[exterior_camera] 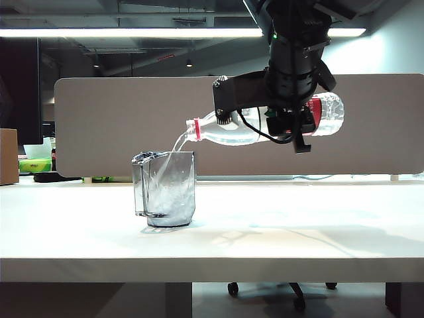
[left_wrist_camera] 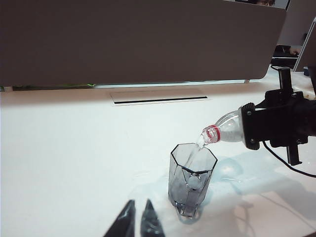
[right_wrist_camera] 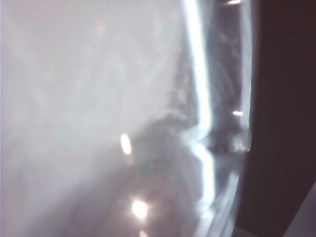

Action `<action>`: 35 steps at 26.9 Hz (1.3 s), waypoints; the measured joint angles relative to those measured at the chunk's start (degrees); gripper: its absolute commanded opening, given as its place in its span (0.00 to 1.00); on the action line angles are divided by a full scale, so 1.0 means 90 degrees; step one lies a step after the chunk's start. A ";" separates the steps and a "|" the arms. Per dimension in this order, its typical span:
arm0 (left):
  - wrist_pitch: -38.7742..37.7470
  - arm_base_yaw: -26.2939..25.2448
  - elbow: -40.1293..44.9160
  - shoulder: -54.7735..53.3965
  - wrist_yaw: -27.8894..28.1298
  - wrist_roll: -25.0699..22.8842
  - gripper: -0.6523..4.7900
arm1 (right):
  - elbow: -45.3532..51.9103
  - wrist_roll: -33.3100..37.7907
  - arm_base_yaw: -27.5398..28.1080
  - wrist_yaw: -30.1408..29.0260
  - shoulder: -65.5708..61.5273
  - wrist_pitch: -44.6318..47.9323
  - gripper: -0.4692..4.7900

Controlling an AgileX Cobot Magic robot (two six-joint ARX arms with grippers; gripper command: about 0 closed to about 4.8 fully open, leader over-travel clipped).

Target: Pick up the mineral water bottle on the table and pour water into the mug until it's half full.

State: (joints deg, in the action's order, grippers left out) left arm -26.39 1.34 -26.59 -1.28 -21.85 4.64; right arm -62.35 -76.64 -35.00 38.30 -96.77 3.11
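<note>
Ext view: I've got the right gripper (exterior_camera: pixel 289 119) clamped round the mineral water bottle (exterior_camera: pixel 232 129) mid-body, bottle near level above the table (exterior_camera: pixel 278 232), neck past the fingers toward the mug (exterior_camera: pixel 165 189). Water (exterior_camera: pixel 177 143) streaming into mug; fill looks low, I'd judge under half.
L wrist view: left gripper (left_wrist_camera: pixel 137 219) nearly closed, empty, tips close together, mug (left_wrist_camera: pixel 191 180) just ahead of it; bottle (left_wrist_camera: pixel 224 132) mouth over rim.
R wrist view: only blurred clear bottle wall (right_wrist_camera: pixel 123 123) up against cam; fingers not visible.
Handling: thin plastic, prob. soft + slippery when wet; weight shifts as it empties. Hold at labelled waist, moderate squeeze.
</note>
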 measured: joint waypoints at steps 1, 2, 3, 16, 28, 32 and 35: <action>0.0000 0.0000 0.0000 0.0000 0.0000 0.0000 0.16 | 0.0000 -0.0041 0.0002 0.0063 0.0000 0.0000 0.43; 0.0000 0.0000 0.0000 0.0002 -0.0002 0.0000 0.16 | 0.0000 -0.0068 0.0005 0.0109 0.0000 0.0002 0.43; 0.0000 0.0000 0.0000 0.0002 0.0000 0.0000 0.16 | 0.0000 -0.0126 0.0005 0.0170 0.0000 0.0002 0.43; 0.0000 0.0000 0.0000 0.0005 -0.0002 0.0000 0.16 | 0.0000 -0.0192 0.0002 0.0245 0.0000 0.0165 0.43; 0.0000 0.0000 0.0000 0.0005 -0.0002 0.0000 0.16 | 0.0000 0.0738 -0.0002 0.0005 0.0000 0.0194 0.43; 0.0000 0.0000 0.0000 0.0005 -0.0002 0.0000 0.16 | 0.0000 0.2448 0.0005 -0.0522 0.0000 0.0192 0.43; 0.0000 0.0000 0.0000 0.0005 -0.0002 0.0000 0.16 | 0.0002 0.3818 0.0041 -0.1049 0.0000 0.0187 0.43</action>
State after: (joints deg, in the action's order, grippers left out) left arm -26.39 1.34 -26.59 -1.23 -21.87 4.64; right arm -62.33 -42.28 -34.63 28.86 -96.77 4.80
